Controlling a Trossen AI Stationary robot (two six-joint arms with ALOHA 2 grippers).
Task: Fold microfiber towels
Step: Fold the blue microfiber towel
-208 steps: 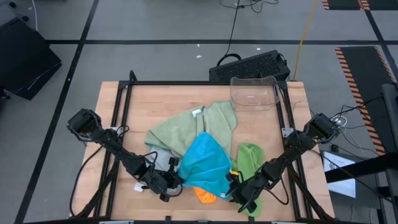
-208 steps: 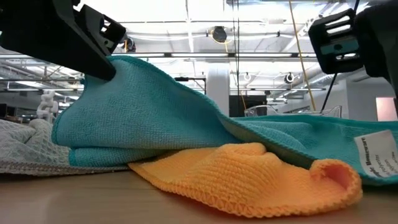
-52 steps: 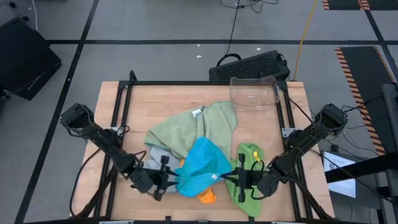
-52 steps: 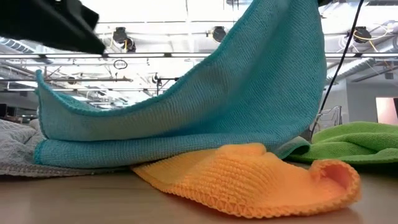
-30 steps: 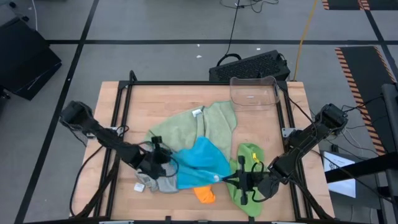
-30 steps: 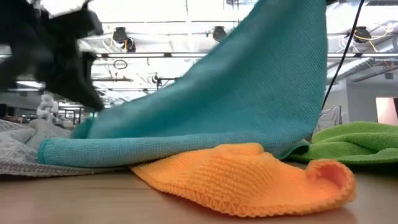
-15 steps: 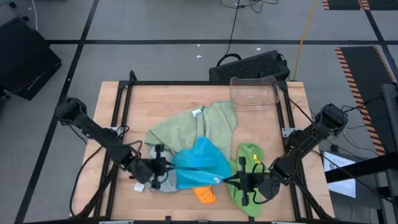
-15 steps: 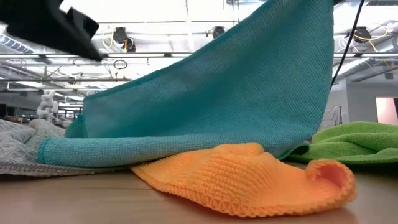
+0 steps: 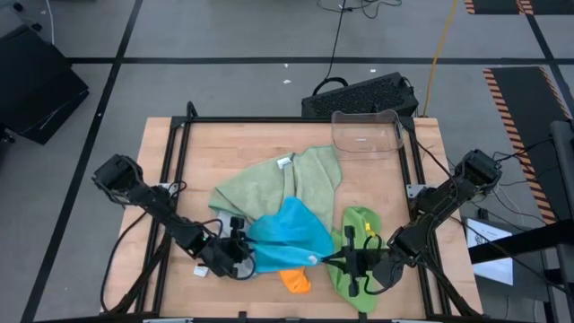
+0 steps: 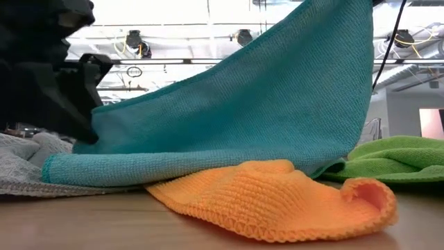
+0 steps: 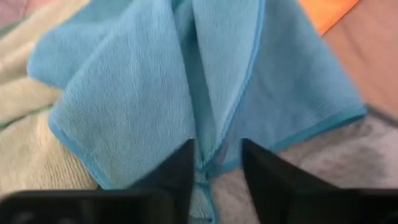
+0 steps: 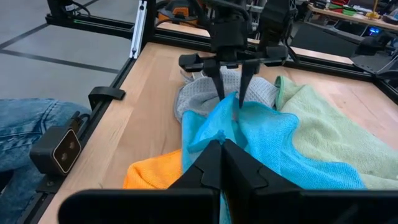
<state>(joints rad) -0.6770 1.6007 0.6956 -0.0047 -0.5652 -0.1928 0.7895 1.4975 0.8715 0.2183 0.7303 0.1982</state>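
We start with the blue towel (image 9: pixel 289 235). It lies near the front of the table (image 9: pixel 377 184), on top of the orange towel (image 9: pixel 297 281) and the grey towel (image 9: pixel 235 260), with the sage green towel (image 9: pixel 269 184) behind it and the lime green towel (image 9: pixel 357 247) to its right. One side of the blue towel is lifted up like a tent.

The right gripper (image 12: pixel 222 163) is clenched tight on the blue towel's right edge and holds it up.

The left gripper (image 11: pixel 215 163) is at the blue towel's left edge. A moment ago it was squeezed shut on that edge. Now its fingers (image 12: pixel 219 84) stand a little apart, with a fold of blue cloth between them. We cannot tell if it grips the cloth or has just let it go. It has also moved a little toward the back and to the left.

We think the left corner is being set down or grabbed again. The blue towel is not folded yet. The other towels are in a messy heap, so most of the job is left.
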